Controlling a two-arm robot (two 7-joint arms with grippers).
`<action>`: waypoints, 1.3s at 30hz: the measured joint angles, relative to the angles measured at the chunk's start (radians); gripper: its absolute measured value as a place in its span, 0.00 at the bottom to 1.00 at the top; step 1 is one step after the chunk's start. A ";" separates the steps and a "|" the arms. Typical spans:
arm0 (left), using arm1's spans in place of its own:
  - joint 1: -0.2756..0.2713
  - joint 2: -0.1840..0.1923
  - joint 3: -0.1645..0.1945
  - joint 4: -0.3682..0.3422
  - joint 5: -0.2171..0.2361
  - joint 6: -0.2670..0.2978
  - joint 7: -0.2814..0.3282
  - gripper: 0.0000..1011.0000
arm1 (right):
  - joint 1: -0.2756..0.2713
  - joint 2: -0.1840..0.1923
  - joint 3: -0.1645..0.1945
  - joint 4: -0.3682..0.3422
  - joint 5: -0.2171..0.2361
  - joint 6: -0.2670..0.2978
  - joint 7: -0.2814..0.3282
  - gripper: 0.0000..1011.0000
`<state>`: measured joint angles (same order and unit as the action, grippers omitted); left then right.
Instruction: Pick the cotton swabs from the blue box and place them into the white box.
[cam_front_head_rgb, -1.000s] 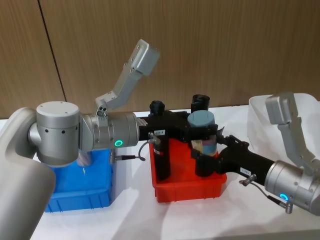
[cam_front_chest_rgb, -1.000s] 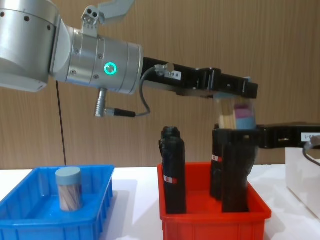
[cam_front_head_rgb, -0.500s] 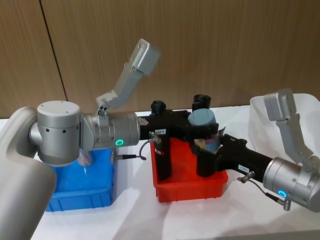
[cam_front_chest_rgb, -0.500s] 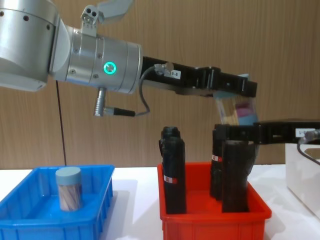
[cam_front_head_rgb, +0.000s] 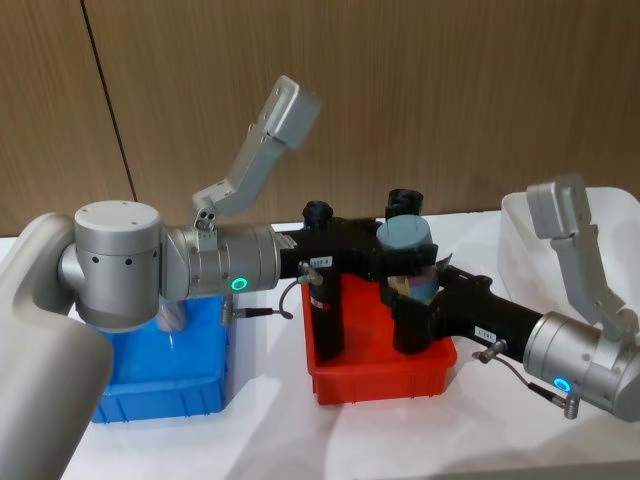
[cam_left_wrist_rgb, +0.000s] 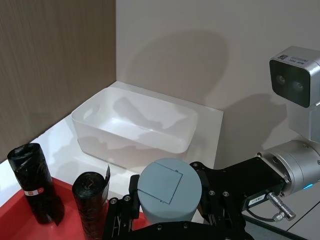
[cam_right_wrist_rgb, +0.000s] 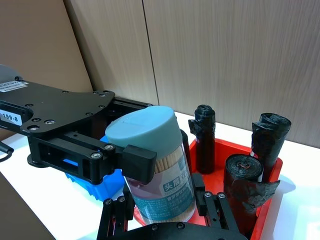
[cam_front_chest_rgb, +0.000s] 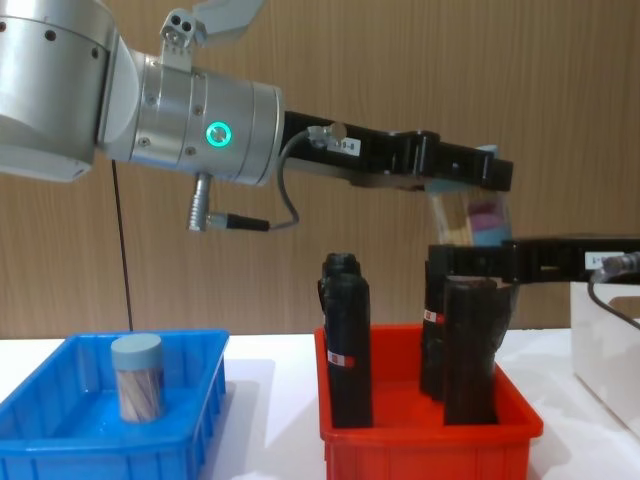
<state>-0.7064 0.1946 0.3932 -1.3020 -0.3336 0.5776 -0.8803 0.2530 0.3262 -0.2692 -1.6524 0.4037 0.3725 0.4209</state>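
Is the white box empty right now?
Empty: in the left wrist view the white box shows a bare floor, nothing inside.

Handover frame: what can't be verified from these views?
1. Blue box contents beyond the one standing jar: in the head view the left arm covers its back; the chest view's left edge clips it.
2. Base of the held cotton swabs jar, gripped by the left end effector: hidden in the right wrist view by the right end effector.

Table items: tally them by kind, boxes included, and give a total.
Cotton swab jars: 2
Black rolls: 3
Boxes: 3 (blue box, red box, white box)
Total: 8
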 joint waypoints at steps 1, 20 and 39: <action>0.000 0.000 0.000 0.000 0.000 0.000 0.000 0.66 | 0.000 0.000 0.000 0.000 0.000 0.000 -0.001 0.67; 0.001 0.000 0.003 0.001 0.002 0.004 -0.002 0.99 | 0.008 -0.001 -0.002 0.004 0.014 -0.008 -0.014 0.67; 0.000 0.000 0.002 0.000 0.001 0.002 -0.002 0.99 | 0.001 0.007 0.002 0.028 0.038 -0.033 -0.049 0.67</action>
<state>-0.7064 0.1946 0.3949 -1.3017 -0.3327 0.5794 -0.8820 0.2539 0.3333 -0.2668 -1.6243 0.4415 0.3399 0.3720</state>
